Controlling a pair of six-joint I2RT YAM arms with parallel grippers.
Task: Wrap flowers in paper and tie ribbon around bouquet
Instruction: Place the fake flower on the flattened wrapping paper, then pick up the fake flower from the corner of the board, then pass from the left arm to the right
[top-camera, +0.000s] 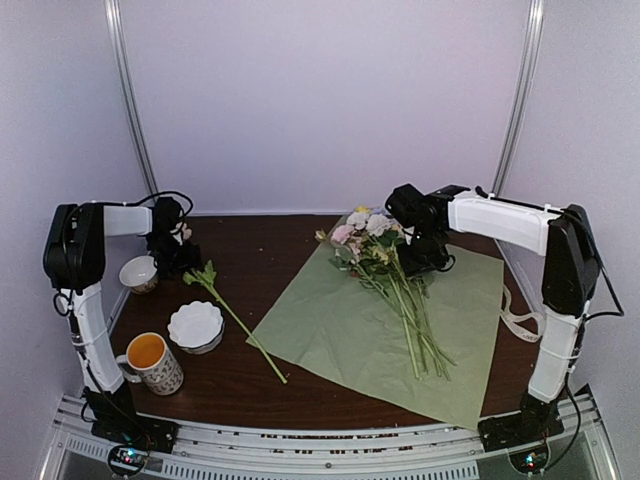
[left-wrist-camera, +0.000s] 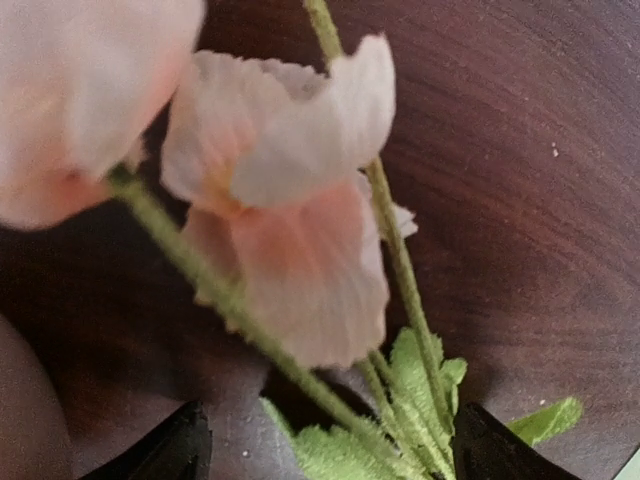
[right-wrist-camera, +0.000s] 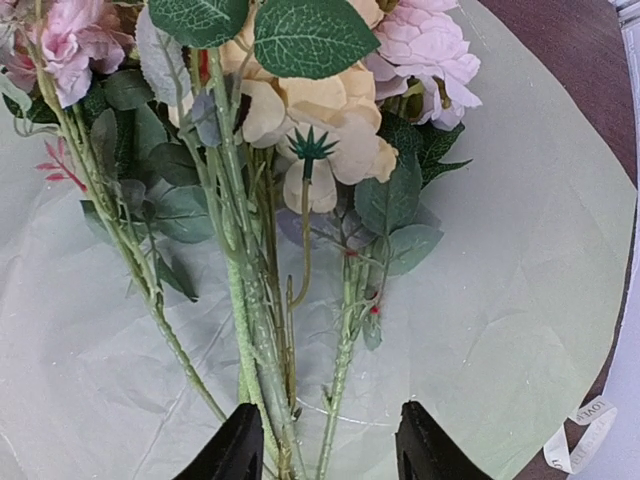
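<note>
right gripper (right-wrist-camera: 330, 445) jaws half apart, flowers (right-wrist-camera: 300, 130) stems running between them, lying on green paper (right-wrist-camera: 520, 250), left gripper (left-wrist-camera: 335, 450) jaws wide, stray pink flower (left-wrist-camera: 290, 200) stem between, not pinched

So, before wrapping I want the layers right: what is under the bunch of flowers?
The green paper lies flat under the flowers, on the dark table. Anything beneath the sheet is covered and cannot be seen.

The white-shelled left arm (top-camera: 92, 325) and matching right arm (top-camera: 500, 222) have bulky black joints. Thin black cables (top-camera: 165, 194) loop off them. Square black bases (top-camera: 130, 428) sit above small coloured lights. The wedge-shaped gripper fingertips (right-wrist-camera: 240, 445) are matte black.
</note>
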